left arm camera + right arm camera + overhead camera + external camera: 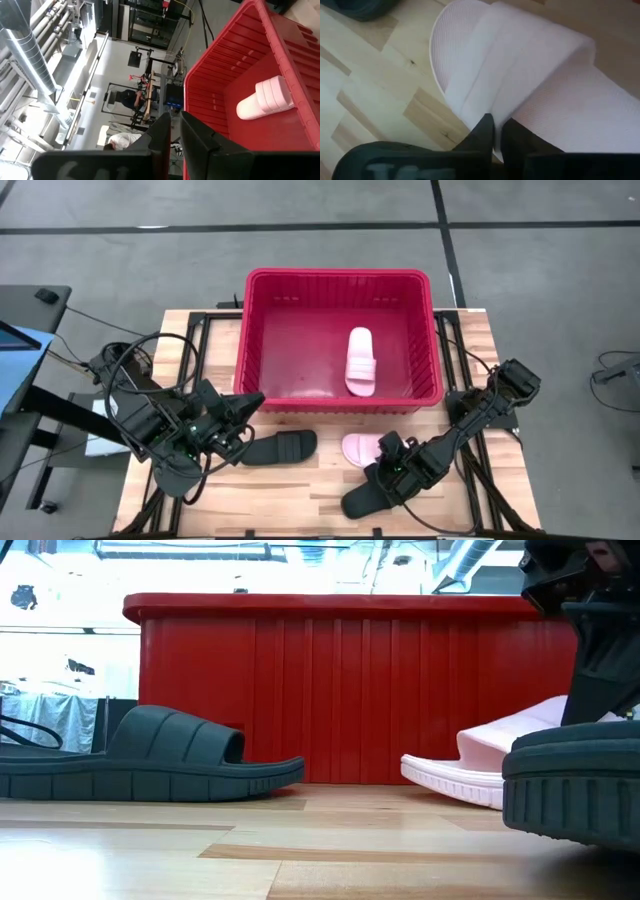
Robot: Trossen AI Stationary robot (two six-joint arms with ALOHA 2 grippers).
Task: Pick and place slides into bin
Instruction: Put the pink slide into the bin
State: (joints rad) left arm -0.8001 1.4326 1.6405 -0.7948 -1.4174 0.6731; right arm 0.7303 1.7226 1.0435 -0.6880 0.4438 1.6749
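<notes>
The red bin (pixel 255 330) stands at the table's far middle, and one pale pink slide (pixel 360 362) lies flat on its floor. A second pink slide (pixel 358 446) lies on the table just in front of the bin. A black slide (pixel 280 448) lies to its left. Another black slide (pixel 362 500) lies near the front edge, partly under my right arm. My right gripper (pixel 497 131) is shut, with its tips over the table pink slide's strap (pixel 520 75). My left gripper (pixel 175 132) is shut and empty, by the bin's near left corner. My right gripper's shut fingertips (pixel 485 127) stand at the edge of the pink slide's strap (pixel 485 100), slanting down from the table's right. I cannot tell whether they touch it. The slide lies sole down on the table.
The bin's near wall (pixel 340 690) stands right behind the slides on the table. The near black slide (pixel 575 785) lies close under my right arm. Bare wood shows along the near left of the table (pixel 200 510).
</notes>
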